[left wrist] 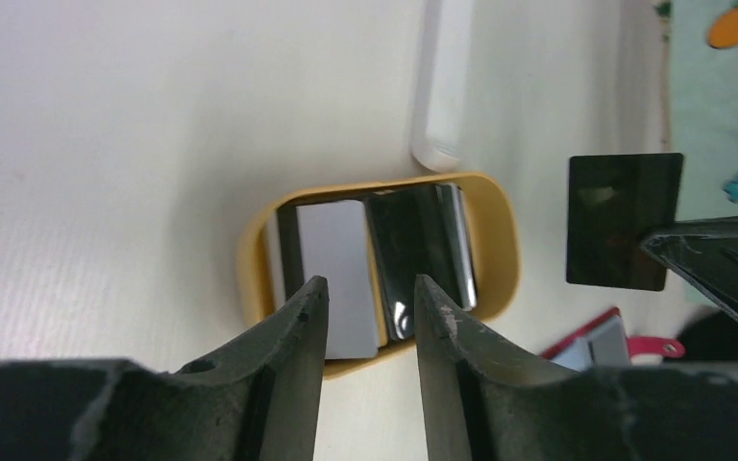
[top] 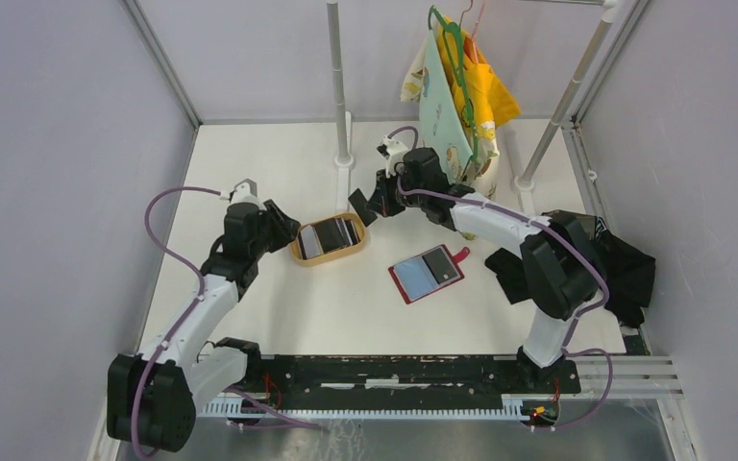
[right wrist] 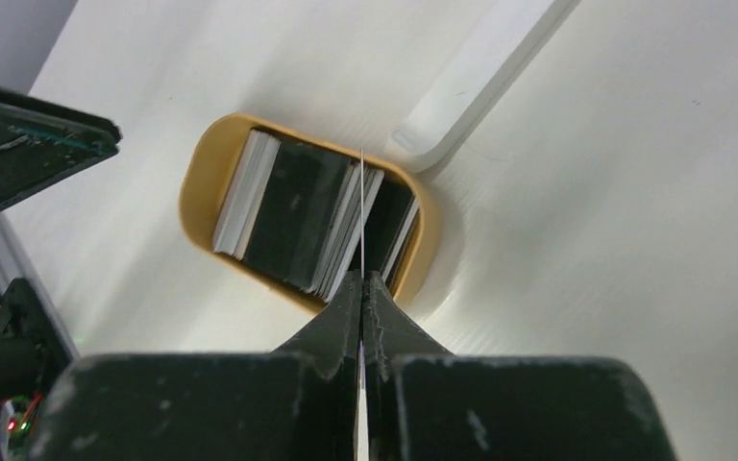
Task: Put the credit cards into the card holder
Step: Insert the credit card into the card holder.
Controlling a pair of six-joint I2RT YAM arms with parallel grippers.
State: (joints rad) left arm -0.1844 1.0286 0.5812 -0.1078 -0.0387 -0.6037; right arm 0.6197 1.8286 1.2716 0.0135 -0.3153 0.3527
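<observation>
black card (left wrist: 625, 219) is pinched between the right gripper's (right wrist: 360, 280) pressed fingers above the tray (top: 338, 257) of cards (top: 332, 233). left gripper (left wrist: 370, 293) is spread, empty, at the tray's left end. wallet (top: 428, 273) lies open mid-table, right of the tray.

A: Soft, even overhead light is washing the white desk (top: 279, 307); shadows are falling faint and short.

B: Glare is streaking the credit cards (left wrist: 418, 259) in the tray (left wrist: 500, 240) (left wrist view), the raised credit card (left wrist: 625, 221) is reflecting dully, and the left claw (left wrist: 370, 288) and right claw (right wrist: 360, 280) are blurring up close.
</observation>
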